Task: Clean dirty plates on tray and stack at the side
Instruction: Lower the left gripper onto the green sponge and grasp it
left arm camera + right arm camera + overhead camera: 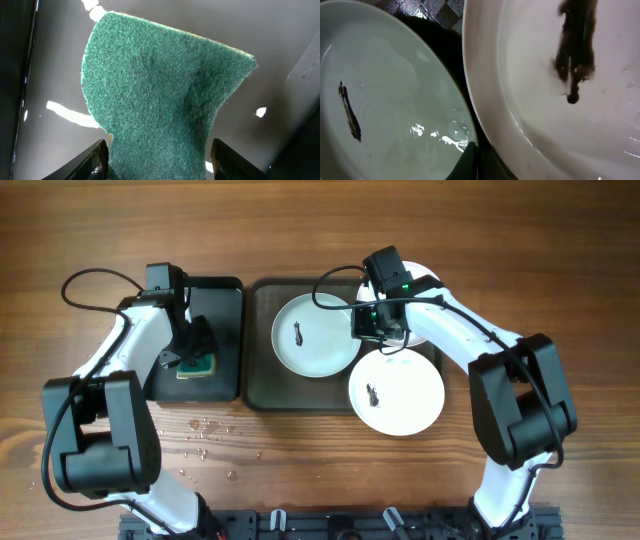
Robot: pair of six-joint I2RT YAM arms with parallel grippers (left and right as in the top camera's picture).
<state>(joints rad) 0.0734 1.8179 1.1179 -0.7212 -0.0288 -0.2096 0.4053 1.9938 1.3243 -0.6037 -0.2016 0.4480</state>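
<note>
My left fingers (95, 162) spread astride the green sponge (155, 90); the smeared plates (325, 348) lie at three o'clock on the tray (262, 385), nearer my right fingers (469, 162), which are pressed together.

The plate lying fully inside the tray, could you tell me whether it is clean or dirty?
Dirty: the plate bears a dark smear.
</note>
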